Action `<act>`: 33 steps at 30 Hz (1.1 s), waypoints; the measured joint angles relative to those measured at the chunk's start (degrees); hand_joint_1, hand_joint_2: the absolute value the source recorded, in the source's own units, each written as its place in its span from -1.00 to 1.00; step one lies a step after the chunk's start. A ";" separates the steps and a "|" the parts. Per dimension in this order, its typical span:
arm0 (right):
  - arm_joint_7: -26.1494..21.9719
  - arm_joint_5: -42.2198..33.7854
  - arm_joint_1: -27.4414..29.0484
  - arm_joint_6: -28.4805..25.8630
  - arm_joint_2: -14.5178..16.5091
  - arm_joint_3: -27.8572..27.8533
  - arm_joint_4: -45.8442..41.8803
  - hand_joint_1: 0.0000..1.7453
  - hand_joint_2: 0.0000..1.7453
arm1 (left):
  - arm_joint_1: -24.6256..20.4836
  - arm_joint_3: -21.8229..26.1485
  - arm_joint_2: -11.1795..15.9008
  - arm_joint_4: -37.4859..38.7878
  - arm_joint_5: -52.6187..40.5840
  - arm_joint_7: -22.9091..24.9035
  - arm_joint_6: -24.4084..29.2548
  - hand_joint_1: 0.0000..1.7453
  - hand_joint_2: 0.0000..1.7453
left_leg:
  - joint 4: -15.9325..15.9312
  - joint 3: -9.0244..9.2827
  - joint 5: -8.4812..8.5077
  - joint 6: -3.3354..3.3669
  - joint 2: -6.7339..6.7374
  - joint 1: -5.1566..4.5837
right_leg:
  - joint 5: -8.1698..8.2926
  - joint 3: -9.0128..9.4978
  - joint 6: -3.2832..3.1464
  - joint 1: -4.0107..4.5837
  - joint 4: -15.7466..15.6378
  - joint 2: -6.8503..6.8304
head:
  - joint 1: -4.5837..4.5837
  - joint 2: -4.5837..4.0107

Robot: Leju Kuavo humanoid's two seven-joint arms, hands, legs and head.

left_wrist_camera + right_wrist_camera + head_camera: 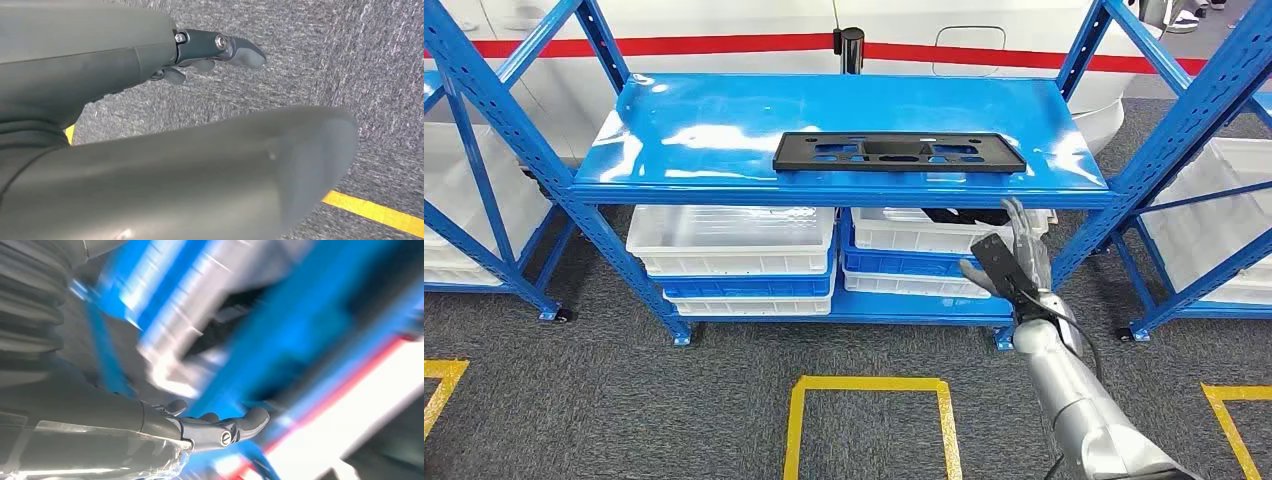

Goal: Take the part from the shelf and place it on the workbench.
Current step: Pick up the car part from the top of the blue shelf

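Observation:
A flat black plastic part [899, 152] with several cut-outs lies on the top board of the blue shelf [704, 130], near its front edge. My right hand [1014, 262] is raised in front of the shelf, below the top board and under the part's right end, fingers apart and holding nothing. In the right wrist view the right hand [220, 427] shows extended fingers against a blurred blue shelf. My left hand [215, 50] hangs over the grey carpet with nothing in it, fingers stretched out.
White and blue bins [734, 240] are stacked on the lower shelf. More blue racks with white bins stand at both sides [1214, 200]. Yellow floor markings [869, 385] lie on the grey carpet before the shelf. A black post [850, 48] stands behind it.

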 joint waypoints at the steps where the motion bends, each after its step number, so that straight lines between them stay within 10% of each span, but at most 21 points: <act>1: -0.07 0.56 -0.52 -0.15 -0.06 0.55 -0.69 -1.00 1.00 | -0.05 -0.03 -0.02 0.08 -0.05 0.00 0.12 -1.00 -1.00 | 0.00 0.00 0.00 0.00 0.00 0.00 | 0.00 0.00 0.00 0.00 0.00 0.00 | 0.00 0.00; 18: 3.41 15.42 -10.06 1.53 0.56 16.82 -15.85 -1.00 1.00 | -0.82 -0.93 -0.32 0.97 -2.41 0.31 2.33 -1.00 -1.00 | 0.00 -0.08 0.00 0.00 0.01 0.00 | 0.00 -0.06 0.00 -0.01 0.02 0.01 | 0.01 0.00; 33: 10.76 19.33 -18.08 6.64 10.22 31.33 4.97 -1.00 1.00 | -1.82 -1.95 -0.47 1.20 -4.19 1.74 2.93 -1.00 -1.00 | 0.00 -0.13 0.07 -0.03 -0.15 -0.04 | 0.00 -0.12 0.00 -0.07 0.04 -0.04 | 0.01 0.00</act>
